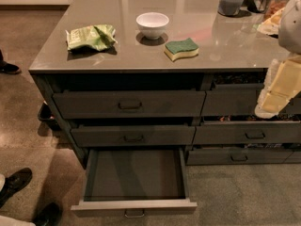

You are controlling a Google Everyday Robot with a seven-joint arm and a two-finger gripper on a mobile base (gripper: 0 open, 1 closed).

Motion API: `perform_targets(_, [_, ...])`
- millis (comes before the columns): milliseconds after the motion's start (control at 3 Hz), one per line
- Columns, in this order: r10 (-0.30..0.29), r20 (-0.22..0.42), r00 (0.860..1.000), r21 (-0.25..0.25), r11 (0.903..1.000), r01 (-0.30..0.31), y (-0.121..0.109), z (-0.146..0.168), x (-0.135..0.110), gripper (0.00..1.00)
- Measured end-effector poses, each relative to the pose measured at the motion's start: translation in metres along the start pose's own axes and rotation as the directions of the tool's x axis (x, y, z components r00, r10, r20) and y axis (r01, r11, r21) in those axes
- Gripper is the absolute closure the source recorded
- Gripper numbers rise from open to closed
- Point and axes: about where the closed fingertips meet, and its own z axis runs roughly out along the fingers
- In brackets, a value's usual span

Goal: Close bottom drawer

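The bottom drawer [134,175] is pulled far out from the left bank of the counter. It is wide and shallow, dark grey, with a bare dark inside. Its low flat front [134,206] faces me at the bottom edge of the view, with a small centre pull [134,214]. My gripper [277,91], white and pale yellow, hangs at the right edge of the view in front of the right bank of drawers. It is well to the right of the bottom drawer and higher than it, and it touches nothing that I can see.
Two taller grey drawers [129,105] [133,136] sit above it, slightly out. Narrower cluttered drawers [247,135] are on the right. The countertop [51,60] holds a green bag [91,36], a white bowl [152,23] and a sponge [181,49]. Shoes [16,180] stand on the floor at the left.
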Motion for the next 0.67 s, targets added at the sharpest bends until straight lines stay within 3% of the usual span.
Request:
perform_targets(333, [0.0, 0.0, 1.0, 0.001, 1.0, 0.0, 0.0, 0.0, 0.0, 0.0])
perform_targets(667, [0.012, 0.028, 1.0, -0.03, 0.9995, -0.011, 0.002, 0.039, 0.011, 0.0])
